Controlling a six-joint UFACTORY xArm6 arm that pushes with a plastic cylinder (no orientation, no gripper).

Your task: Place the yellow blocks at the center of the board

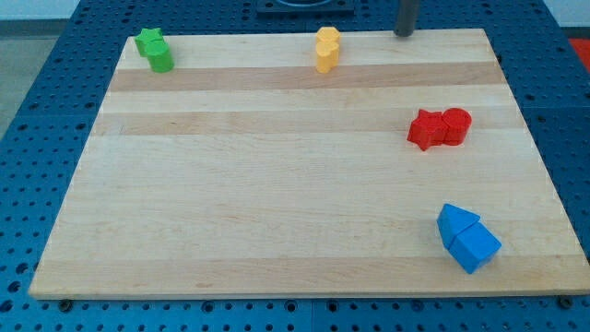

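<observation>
The wooden desk (295, 212) is a pale board of lengthwise planks, lying on a blue perforated base (55, 138) that shows around its edges. Taking the desk as landmark: at its top left corner sit two green blocks (155, 50), touching each other, one star-like and one rounded. Near its right edge, a little above mid-height, two red blocks (440, 128) stand pressed together, the left a star shape (425, 130), the right a cylinder (455, 125). Close to its bottom right corner lie two blue blocks (467, 237), touching, both angular; their exact shapes are hard to tell.
</observation>
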